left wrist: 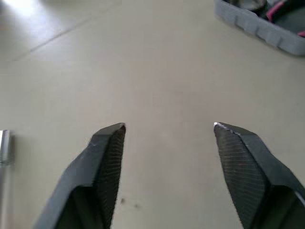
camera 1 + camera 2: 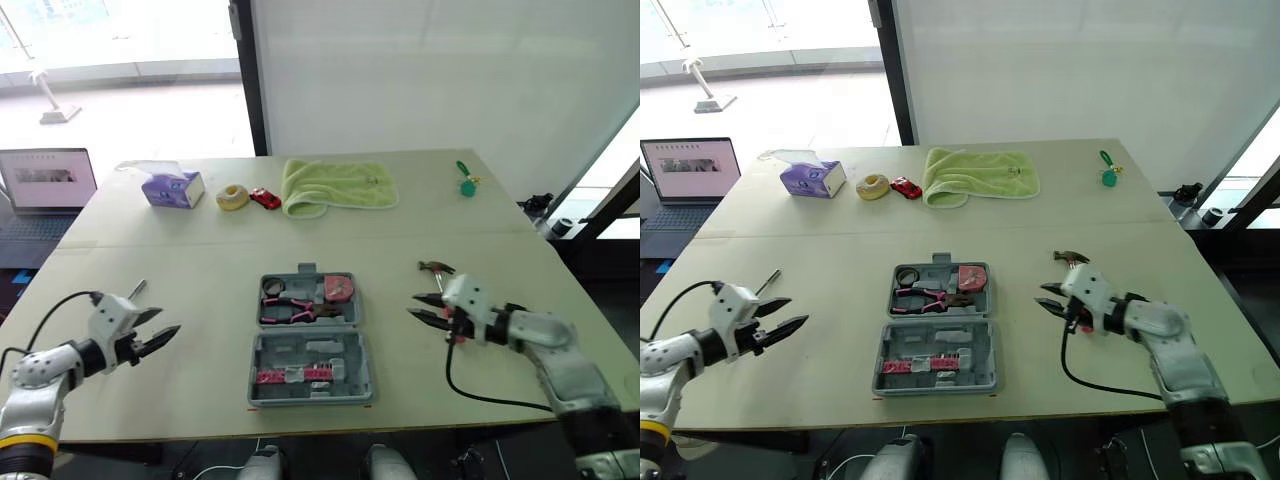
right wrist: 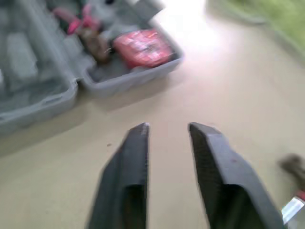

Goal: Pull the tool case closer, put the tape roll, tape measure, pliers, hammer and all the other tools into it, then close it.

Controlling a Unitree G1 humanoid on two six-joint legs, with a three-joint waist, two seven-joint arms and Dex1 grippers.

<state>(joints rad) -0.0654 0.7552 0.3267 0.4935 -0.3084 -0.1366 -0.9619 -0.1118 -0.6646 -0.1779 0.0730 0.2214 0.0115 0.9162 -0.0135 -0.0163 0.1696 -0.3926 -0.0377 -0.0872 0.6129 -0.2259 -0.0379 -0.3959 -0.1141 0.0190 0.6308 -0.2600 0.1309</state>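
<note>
The grey tool case lies open at the table's middle. Its far half holds a dark ring, pink-handled pliers and a red tape measure. The hammer lies to the right of the case, its handle partly hidden by my right arm. My right gripper is open and empty, low over the table between case and hammer, pointing at the case. My left gripper is open and empty at the left, well clear of the case. A slim metal tool lies just beyond it.
Along the far side are a purple tissue box, a cream tape roll, a red toy car, a green towel and a green tag. A laptop stands off the table's left corner.
</note>
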